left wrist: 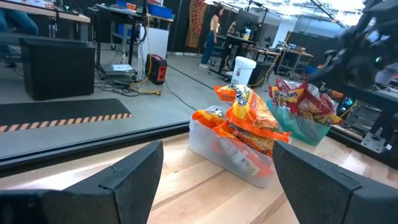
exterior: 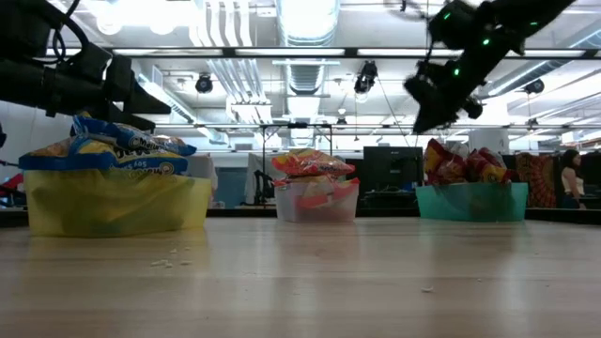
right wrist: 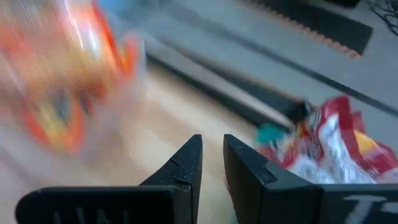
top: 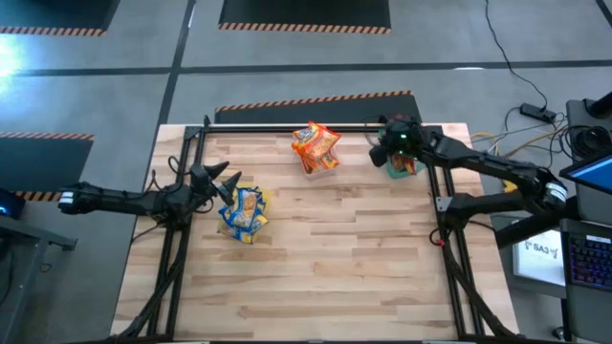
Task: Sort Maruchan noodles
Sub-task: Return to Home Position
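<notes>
Now, left gripper [top: 222, 180]: fingers spread, empty, raised just beside the yellow bin, near the desk's [top: 335, 277] left edge.
Yellow bin [exterior: 113, 202]: blue-yellow packets [top: 244, 210] heaped over the rim.
Clear bin [exterior: 315, 205]: middle of far edge, orange packets [top: 316, 145] piled high.
Green bin [exterior: 470, 200]: far right corner, red packets [exterior: 460, 161] stick up.
Right gripper [right wrist: 211, 142]: pinched closed, empty, above the green bin.
Maruchan noodles: all in bins, as far as I can see.
Risk: an arm swinging home too low could snag a heaped packet and drag it out.
</notes>
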{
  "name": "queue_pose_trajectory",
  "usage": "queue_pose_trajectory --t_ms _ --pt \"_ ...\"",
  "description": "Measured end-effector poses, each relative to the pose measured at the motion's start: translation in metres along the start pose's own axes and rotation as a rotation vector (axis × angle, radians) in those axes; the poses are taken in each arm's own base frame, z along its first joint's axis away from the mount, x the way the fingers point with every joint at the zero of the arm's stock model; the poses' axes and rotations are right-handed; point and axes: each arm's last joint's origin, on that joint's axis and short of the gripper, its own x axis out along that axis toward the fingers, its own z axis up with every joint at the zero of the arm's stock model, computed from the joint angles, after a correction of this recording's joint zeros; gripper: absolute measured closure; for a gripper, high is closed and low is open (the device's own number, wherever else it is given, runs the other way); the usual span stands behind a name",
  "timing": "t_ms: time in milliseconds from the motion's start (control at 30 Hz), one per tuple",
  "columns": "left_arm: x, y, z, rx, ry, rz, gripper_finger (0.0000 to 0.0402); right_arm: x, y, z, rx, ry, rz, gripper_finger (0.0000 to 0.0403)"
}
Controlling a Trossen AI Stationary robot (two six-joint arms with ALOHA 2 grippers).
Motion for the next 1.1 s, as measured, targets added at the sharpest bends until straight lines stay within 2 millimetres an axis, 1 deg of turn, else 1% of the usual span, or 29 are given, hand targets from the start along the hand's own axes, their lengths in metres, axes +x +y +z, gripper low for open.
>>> queue_pose_trajectory --t_ms 67,133,200,267,333,467,533,600,700,867,1100 --pt "0.0 0.0 0.0 0.0 0.0 0.0 0.0116 -0.009 -0.002 0.0 0.152 -0.15 0.035 0.0346" --pt "0.0 0.0 0.0 0.0 0.0 0.0 0.0116 -0.016 -0.004 -0.006 0.247 -0.317 0.112 0.0346" --pt "0.0 0.0 0.0 0.0 0.0 0.0 0.0116 -0.024 -0.005 -0.018 0.246 -0.467 0.247 0.0346" --pt "0.0 0.0 0.0 0.0 0.0 0.0 0.0116 -0.03 -0.005 -0.034 0.196 -0.591 0.377 0.0346" --pt "0.0 0.0 0.0 0.0 0.0 0.0 0.0116 -0.034 -0.008 -0.05 0.185 -0.682 0.451 0.0346" --pt "0.0 0.0 0.0 0.0 0.0 0.0 0.0116 -0.039 -0.013 -0.077 0.196 -0.743 0.478 0.0346" --pt "0.0 0.0 0.0 0.0 0.0 0.0 0.0116 -0.041 -0.016 -0.087 0.184 -0.757 0.476 0.0346" --pt "0.0 0.0 0.0 0.0 0.0 0.0 0.0116 -0.048 -0.019 -0.094 0.184 -0.805 0.491 0.0346" --pt "0.0 0.0 0.0 0.0 0.0 0.0 0.0116 -0.061 -0.022 -0.102 0.178 -0.905 0.536 0.0346" --pt "0.0 0.0 0.0 0.0 0.0 0.0 0.0116 -0.073 -0.025 -0.107 0.157 -0.997 0.597 0.0346" --pt "0.0 0.0 0.0 0.0 0.0 0.0 0.0116 -0.083 -0.029 -0.112 0.159 -1.044 0.605 0.0346"
